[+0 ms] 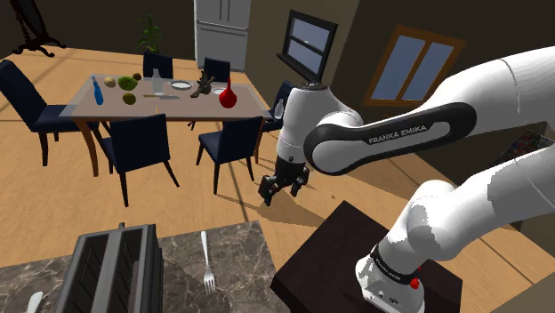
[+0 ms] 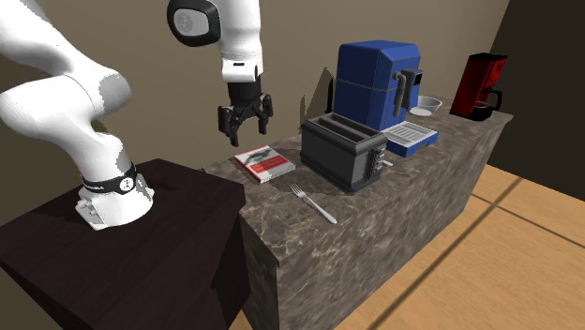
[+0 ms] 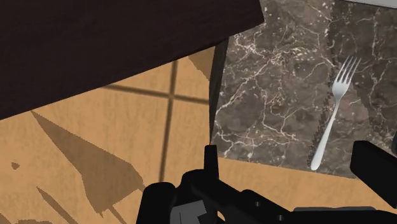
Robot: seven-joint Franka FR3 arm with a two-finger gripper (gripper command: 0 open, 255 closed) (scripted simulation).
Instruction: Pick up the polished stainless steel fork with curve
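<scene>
fork (image 1: 206, 262) is seen flat on the marbled bench (image 1: 245, 267), lower centre of the shoulder view beside the toaster (image 1: 116, 267); the hand (image 1: 283, 188), open and empty at mid-frame, should be centred over the handle, jaws set across it, then lowered.

Shoulder view: high behind the stand (image 1: 329, 253), facing across the counter (image 1: 242, 267).
Second exterior view: near, facing the counter's front.
Wrist view: downward.
Shared: fork (image 1: 206, 262) on counter.
</scene>
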